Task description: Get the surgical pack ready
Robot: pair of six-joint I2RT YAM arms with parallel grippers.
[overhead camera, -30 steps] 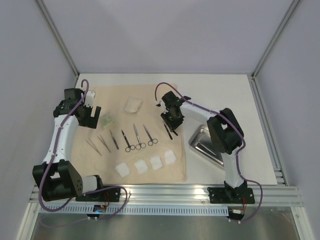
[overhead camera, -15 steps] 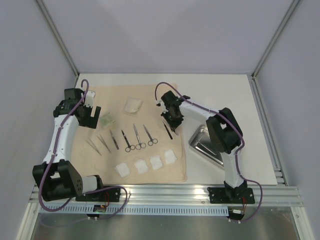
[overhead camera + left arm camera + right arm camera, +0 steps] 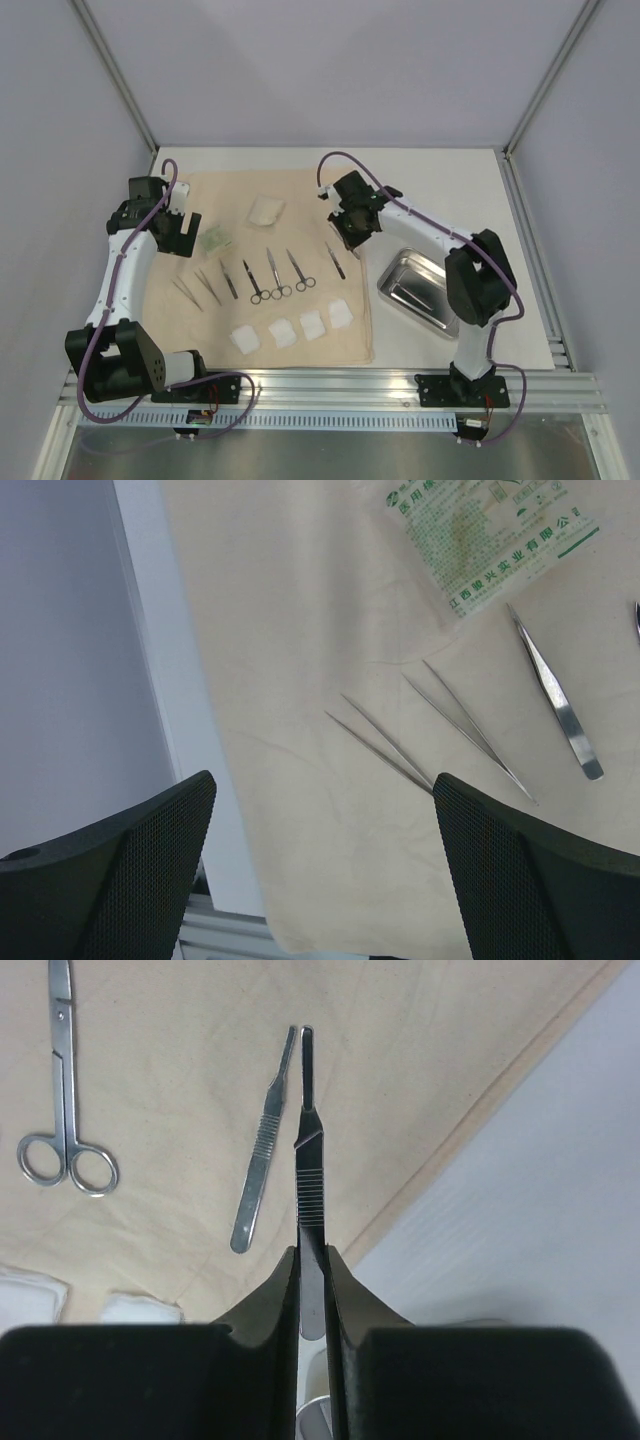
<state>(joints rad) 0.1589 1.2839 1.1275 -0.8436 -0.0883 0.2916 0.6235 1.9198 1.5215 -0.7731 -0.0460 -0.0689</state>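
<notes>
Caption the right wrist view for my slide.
Right end effector gripping a scalpel handle over the beige cloth.

Tabletop [image 3: 450, 180]: white, rectangular, matte.
Walls [image 3: 330, 70]: pale grey-lilac panels on the far, left and right sides.
Posts [image 3: 113, 75]: two aluminium struts rising from the far corners.
Rail [image 3: 330, 400]: ribbed aluminium strip along the near edge.

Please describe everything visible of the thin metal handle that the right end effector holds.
The slim silver metal handle has a ribbed middle section and a narrow flat tip. The right end effector is shut on its rear end, so it points straight out over the beige cloth sheet. Only the fingers touch it.
</notes>
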